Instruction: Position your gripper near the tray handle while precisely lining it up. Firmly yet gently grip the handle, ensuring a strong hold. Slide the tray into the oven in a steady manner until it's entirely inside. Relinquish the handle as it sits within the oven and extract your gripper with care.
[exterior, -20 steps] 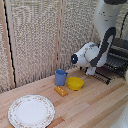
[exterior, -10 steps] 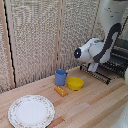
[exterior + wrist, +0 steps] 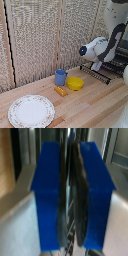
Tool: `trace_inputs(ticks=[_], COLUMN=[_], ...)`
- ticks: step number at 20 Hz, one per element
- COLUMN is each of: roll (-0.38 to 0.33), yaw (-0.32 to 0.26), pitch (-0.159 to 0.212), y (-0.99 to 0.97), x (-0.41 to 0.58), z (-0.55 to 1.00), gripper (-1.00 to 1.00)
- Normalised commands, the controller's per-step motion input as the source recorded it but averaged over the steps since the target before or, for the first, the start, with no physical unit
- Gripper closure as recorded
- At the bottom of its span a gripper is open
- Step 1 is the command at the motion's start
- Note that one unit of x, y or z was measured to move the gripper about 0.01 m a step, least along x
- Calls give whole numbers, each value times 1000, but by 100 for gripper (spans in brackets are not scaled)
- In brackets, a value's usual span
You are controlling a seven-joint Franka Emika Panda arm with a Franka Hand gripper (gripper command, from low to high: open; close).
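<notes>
In the exterior view my gripper (image 3: 96, 65) hangs from the white and black arm over the front edge of the tray (image 3: 103, 75), a dark wire rack sticking out of the oven (image 3: 123, 56) at the exterior view's right edge. In the wrist view the two blue fingers (image 3: 47, 193) stand close together, shut on the tray handle (image 3: 70, 183), a thin dark bar running between them. More rack bars show blurred behind. The oven's inside is mostly hidden by the arm.
A blue mug (image 3: 60, 77), a yellow bowl (image 3: 75, 83) and a small orange block (image 3: 61, 91) sit on the wooden table (image 3: 95, 107). A round patterned plate (image 3: 31, 111) lies at the front left. A slatted wall stands behind.
The arm's wrist has shifted a little up and toward the exterior view's right, toward the oven, with the gripper staying on the rack's front edge.
</notes>
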Motion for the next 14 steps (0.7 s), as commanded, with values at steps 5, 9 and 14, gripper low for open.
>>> trace_inputs(ticks=[5,9,14], roll=[17,9,1], yaw=[0,-17,-7], pitch=[1,1,3], y=[-825,-138,26], x=[18,63,77], z=[274,266,540], gripper=[100,-100,-100])
